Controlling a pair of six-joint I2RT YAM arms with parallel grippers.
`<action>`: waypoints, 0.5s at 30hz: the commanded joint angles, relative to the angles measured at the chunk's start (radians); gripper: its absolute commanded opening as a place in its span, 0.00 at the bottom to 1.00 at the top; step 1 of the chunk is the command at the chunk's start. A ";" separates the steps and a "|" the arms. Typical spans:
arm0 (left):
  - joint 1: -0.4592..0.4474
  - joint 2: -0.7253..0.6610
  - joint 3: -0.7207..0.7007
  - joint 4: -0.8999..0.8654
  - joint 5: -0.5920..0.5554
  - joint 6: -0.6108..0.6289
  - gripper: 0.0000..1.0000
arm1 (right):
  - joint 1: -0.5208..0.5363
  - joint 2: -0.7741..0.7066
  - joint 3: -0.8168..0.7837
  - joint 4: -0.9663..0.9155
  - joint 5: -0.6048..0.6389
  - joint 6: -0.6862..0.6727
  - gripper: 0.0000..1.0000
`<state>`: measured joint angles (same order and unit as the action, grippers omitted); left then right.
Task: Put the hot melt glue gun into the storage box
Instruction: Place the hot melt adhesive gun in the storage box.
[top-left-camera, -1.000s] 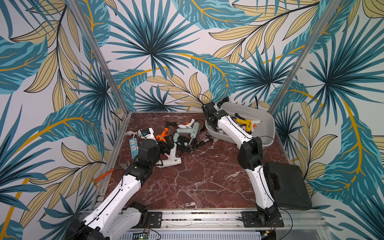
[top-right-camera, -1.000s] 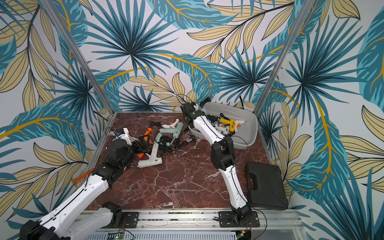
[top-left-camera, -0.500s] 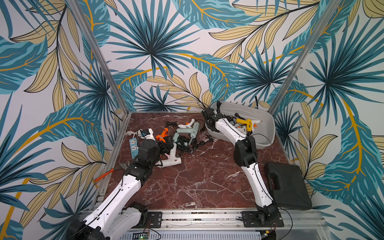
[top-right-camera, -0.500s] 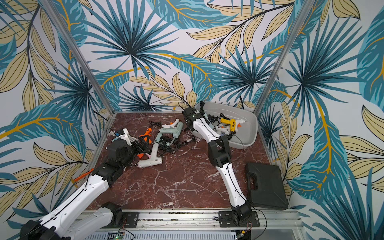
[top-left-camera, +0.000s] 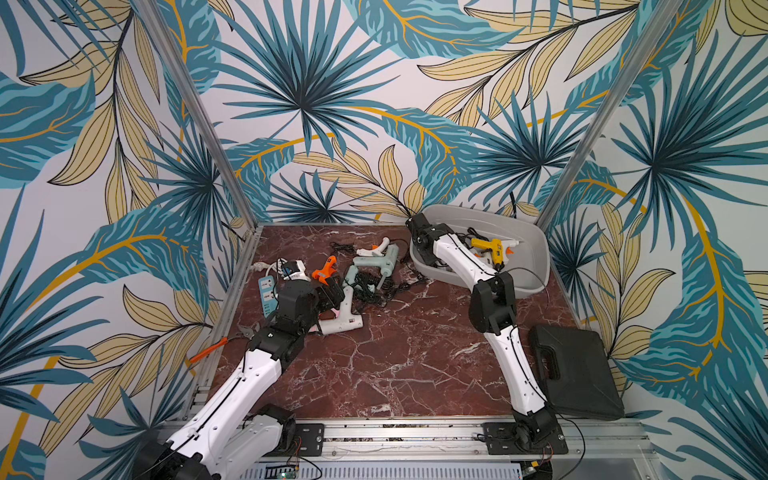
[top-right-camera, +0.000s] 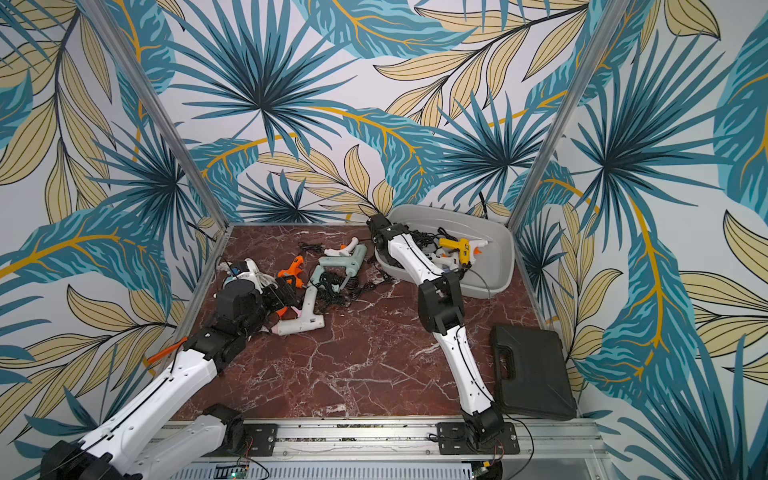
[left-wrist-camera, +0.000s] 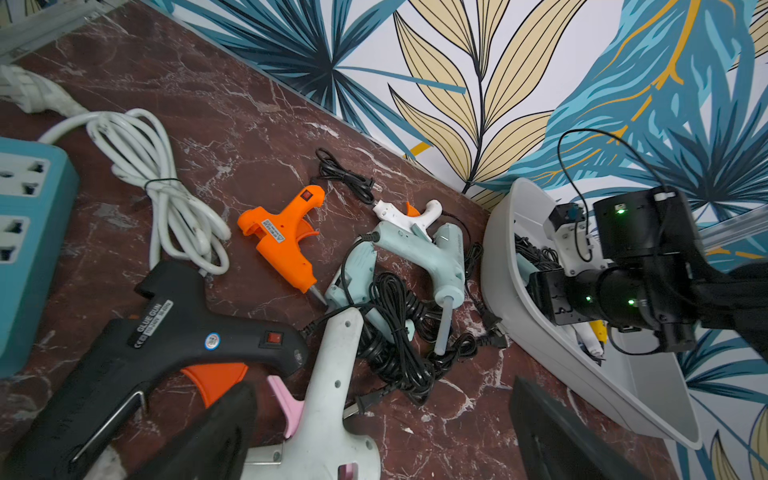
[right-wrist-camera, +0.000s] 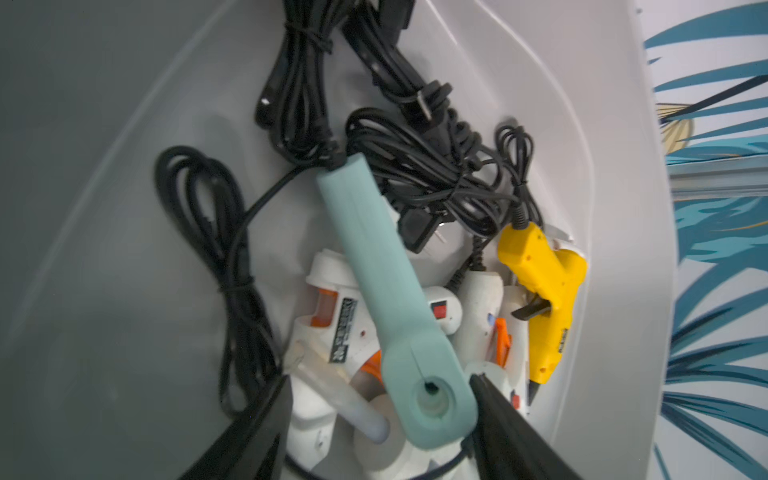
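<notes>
Glue gun, pale green (right-wrist-camera: 386, 266), lies inside the storage box (top-left-camera: 534, 253). It rests on top of white glue guns (right-wrist-camera: 332, 320), with a yellow glue gun (right-wrist-camera: 544, 282) beside it. Black cords (right-wrist-camera: 415, 137) are piled in the box too. The right fingers (right-wrist-camera: 511, 428) are apart, one on each side of the green gun's round end. One of them may be touching it, but that is hard to tell.

The box sits at the far right of the counter (top-left-camera: 395, 365). To its left more guns lie in a heap: an orange glue gun (left-wrist-camera: 282, 241), a black glue gun (left-wrist-camera: 174, 332) and a white gun with a pink trigger (left-wrist-camera: 328, 395). The left fingers (left-wrist-camera: 208, 440) are wide apart over that white gun and hold nothing. A blue power strip (left-wrist-camera: 29, 249) lies by the left edge. A black case (top-left-camera: 573, 370) lies at the near right.
</notes>
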<state>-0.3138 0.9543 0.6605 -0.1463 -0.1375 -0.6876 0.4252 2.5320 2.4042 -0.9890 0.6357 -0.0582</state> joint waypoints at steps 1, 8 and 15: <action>0.009 0.004 0.049 -0.052 -0.030 0.059 1.00 | 0.010 -0.122 -0.024 -0.050 -0.202 0.044 0.71; 0.011 0.024 0.071 -0.091 -0.022 0.096 1.00 | 0.007 -0.199 -0.032 -0.056 -0.364 0.127 0.69; 0.014 0.077 0.128 -0.180 -0.016 0.174 1.00 | 0.006 -0.267 -0.060 -0.050 -0.504 0.269 0.57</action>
<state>-0.3099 1.0111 0.7448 -0.2687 -0.1501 -0.5716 0.4286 2.3016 2.3772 -1.0161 0.2424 0.1116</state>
